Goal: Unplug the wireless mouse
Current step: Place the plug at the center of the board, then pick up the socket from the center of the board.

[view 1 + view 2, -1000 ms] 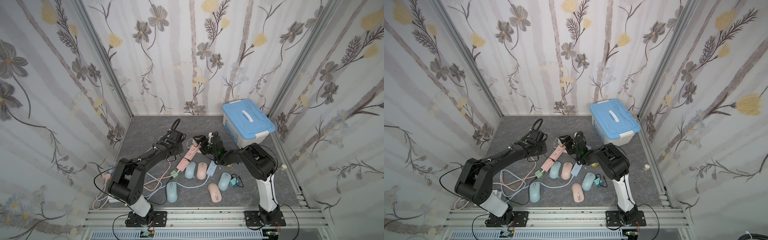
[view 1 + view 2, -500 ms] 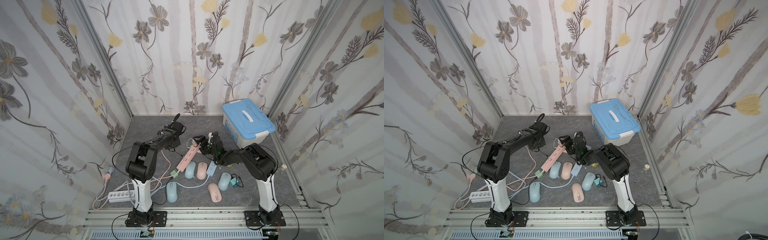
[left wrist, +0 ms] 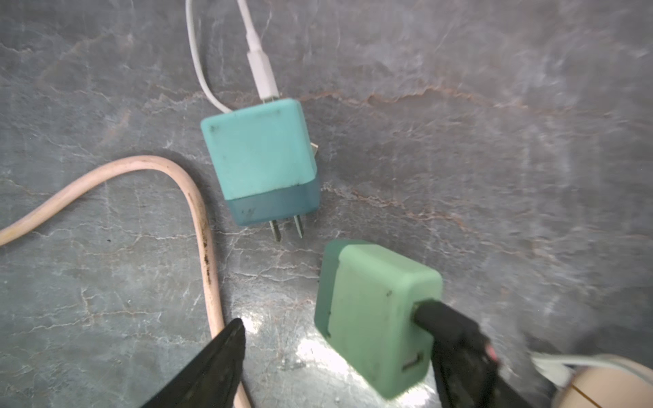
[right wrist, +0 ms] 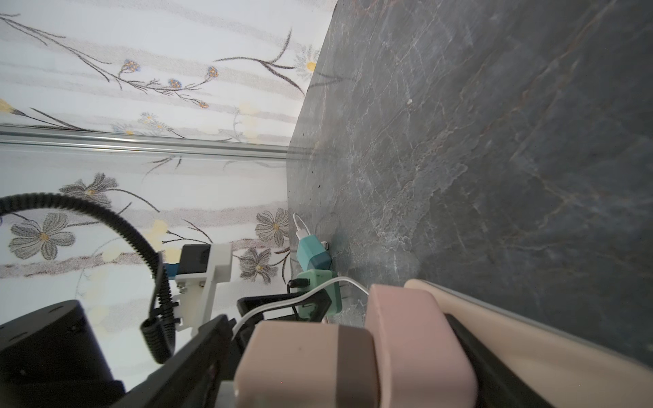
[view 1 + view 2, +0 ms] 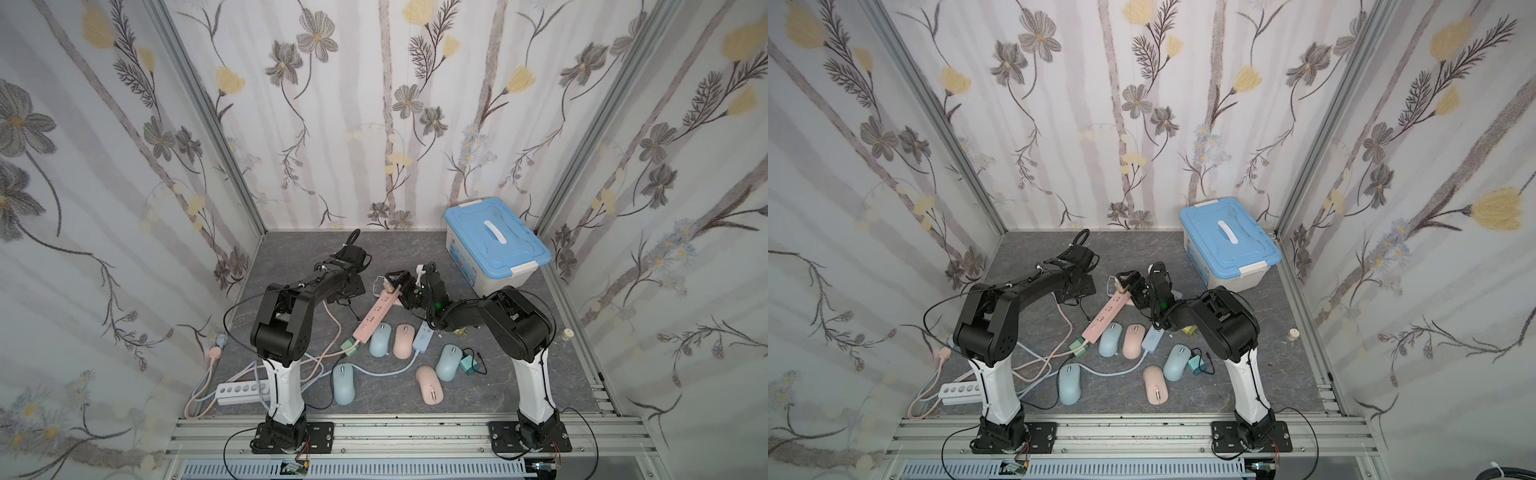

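While I stood watching, the left pincer (image 3: 335, 323) hung low over the grey surface (image 3: 494, 141), at about 10 o'clock from its middle, its fingers (image 3: 219, 356) spread wide apart. Between them sat the green adapter (image 3: 374, 318), resting on the surface with a black lead (image 3: 438, 316) plugged into it. That side lay close against one finger, and the other finger stood clear. Just beside it, not touching, a teal adapter (image 3: 261, 166) lay flat with a white cable (image 3: 259, 67) in it and its prongs bare. A pinkish cord (image 3: 198, 212) curved past.

At 3 o'clock from there, the right pincer (image 4: 339, 339) stood wide around a pink adapter (image 4: 293, 364) and the end of the pink power strip (image 4: 413, 328). Both fingers lay close against them, but I couldn't tell whether they squeezed. At 6 o'clock from that pincer, a blue mouse (image 5: 380, 338) and a pink mouse (image 5: 404, 340) lay side by side near the strip, well apart from the left pincer. I couldn't make out which mouse the black lead ran to. A blue-lidded box (image 5: 494, 249) stood at 2 o'clock.
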Tool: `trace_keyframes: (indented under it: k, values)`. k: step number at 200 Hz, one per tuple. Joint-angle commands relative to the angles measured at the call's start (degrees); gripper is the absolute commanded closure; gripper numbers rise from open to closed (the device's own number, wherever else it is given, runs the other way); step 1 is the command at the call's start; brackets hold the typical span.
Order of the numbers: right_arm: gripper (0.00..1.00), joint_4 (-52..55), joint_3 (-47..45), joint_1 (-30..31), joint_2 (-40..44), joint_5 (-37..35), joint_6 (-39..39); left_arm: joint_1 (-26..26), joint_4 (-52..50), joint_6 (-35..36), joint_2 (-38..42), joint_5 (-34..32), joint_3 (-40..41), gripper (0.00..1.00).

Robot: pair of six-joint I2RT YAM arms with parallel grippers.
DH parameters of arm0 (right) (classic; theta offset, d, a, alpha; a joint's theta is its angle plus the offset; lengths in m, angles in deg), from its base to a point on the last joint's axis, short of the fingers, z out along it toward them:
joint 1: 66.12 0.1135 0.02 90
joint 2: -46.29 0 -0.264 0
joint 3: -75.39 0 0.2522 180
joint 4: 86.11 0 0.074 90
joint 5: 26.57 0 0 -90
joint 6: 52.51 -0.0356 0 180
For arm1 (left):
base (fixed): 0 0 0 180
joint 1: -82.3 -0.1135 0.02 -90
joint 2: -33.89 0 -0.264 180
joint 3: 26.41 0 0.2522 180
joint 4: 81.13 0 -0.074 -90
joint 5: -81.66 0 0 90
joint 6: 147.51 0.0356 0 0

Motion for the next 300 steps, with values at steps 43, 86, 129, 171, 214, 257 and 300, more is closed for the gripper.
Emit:
trace_keyframes:
  k: [43,86,129,171,214,257,300]
  values:
    - [0.08,3.8,-0.8,0.0,0.6,0.9,0.2,0.7,7.2,-3.1,12.3,9.3,6.8,0.06]
    - [0.07,4.1,-1.4,0.0,1.0,0.9,0.2,7.3,12.5,-4.0,19.0,13.8,15.5,0.05]
    - [0.07,4.3,-2.6,-0.6,2.6,1.5,2.1,13.6,14.5,-0.5,24.5,12.4,21.7,0.05]
    - [0.08,3.0,-2.9,-1.1,2.2,3.0,2.1,16.3,10.6,4.2,19.4,3.8,20.3,0.05]
    - [0.08,3.0,-2.6,-1.2,2.2,3.7,2.2,17.3,10.3,6.4,13.0,-0.6,16.7,0.04]
    - [0.08,2.4,-1.6,-1.3,1.8,5.5,2.8,16.9,9.3,8.5,9.2,-1.2,13.0,0.04]
    - [0.09,-0.5,-0.8,-1.4,0.9,8.0,3.2,15.0,11.4,8.8,5.4,5.5,13.0,0.07]
